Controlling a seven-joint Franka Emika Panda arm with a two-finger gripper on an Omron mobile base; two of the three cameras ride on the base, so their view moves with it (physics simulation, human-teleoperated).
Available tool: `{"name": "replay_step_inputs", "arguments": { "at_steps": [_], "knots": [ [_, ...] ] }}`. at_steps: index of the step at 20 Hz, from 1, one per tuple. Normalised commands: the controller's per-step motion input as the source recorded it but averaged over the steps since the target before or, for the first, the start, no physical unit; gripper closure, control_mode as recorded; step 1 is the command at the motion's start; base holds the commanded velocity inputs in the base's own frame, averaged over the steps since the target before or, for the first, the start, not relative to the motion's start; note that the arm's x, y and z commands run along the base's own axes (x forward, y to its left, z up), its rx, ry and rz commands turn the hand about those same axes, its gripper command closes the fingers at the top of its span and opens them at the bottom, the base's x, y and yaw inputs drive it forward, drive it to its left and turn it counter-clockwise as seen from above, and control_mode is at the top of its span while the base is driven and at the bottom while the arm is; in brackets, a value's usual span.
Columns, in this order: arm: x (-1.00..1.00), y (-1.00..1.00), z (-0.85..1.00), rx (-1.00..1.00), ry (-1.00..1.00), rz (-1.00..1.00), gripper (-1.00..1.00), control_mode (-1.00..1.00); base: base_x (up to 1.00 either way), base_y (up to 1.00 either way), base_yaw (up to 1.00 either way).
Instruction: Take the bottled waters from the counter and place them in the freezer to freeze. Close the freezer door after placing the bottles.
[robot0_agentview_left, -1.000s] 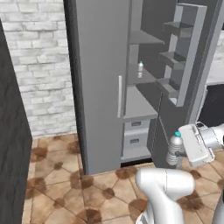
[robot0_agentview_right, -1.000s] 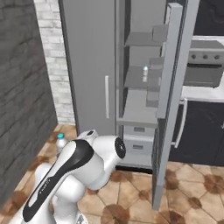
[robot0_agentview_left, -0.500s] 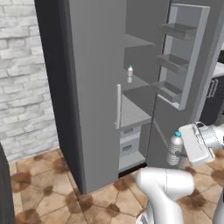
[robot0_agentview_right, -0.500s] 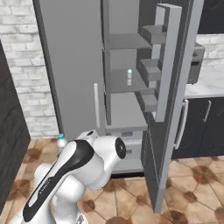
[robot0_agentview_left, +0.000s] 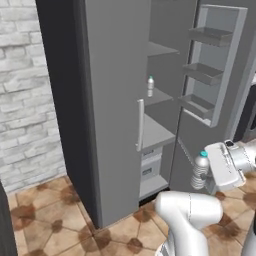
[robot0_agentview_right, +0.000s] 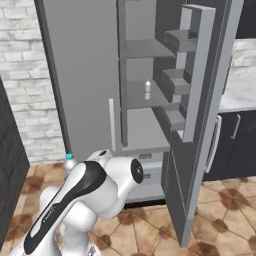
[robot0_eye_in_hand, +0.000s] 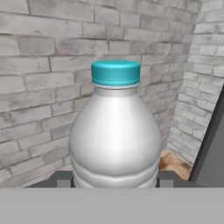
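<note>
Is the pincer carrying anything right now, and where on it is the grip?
Yes. The pincer is shut on a bottled water, gripping its lower body from both sides; the teal cap stands free above, bottle upright.

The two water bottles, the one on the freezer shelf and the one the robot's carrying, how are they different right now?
The shelf bottle stands free on a freezer shelf; the carried bottle is gripped in the pincer, outside the freezer. The shelf bottle sits high and deep inside; the carried bottle hangs low, in front of the open door. Both are upright, and the carried one's cap is teal.
</note>
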Motion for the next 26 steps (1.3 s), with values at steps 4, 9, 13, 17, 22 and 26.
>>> {"name": "replay_step_inputs", "arguments": {
  "at_steps": [4, 9, 13, 17, 22, 26],
  "knots": [
    [0.0, 0.0, 0.0, 0.0, 0.0, 0.0, 1.0, 1.0, 0.47, -0.14, 0.0],
    [0.0, 0.0, 0.0, 0.0, 0.0, 0.0, 1.0, 1.0, 0.43, -0.08, 0.01],
    [0.0, 0.0, 0.0, 0.0, 0.0, 0.0, 1.0, 1.0, 0.38, -0.06, 0.05],
    [0.0, 0.0, 0.0, 0.0, 0.0, 0.0, 1.0, 1.0, 0.38, -0.01, 0.17],
    [0.0, 0.0, 0.0, 0.0, 0.0, 0.0, 1.0, 1.0, 0.24, -0.37, 0.19],
    [0.0, 0.0, 0.0, 0.0, 0.0, 0.0, 1.0, 1.0, 0.43, -0.54, 0.08]
  ]
}}
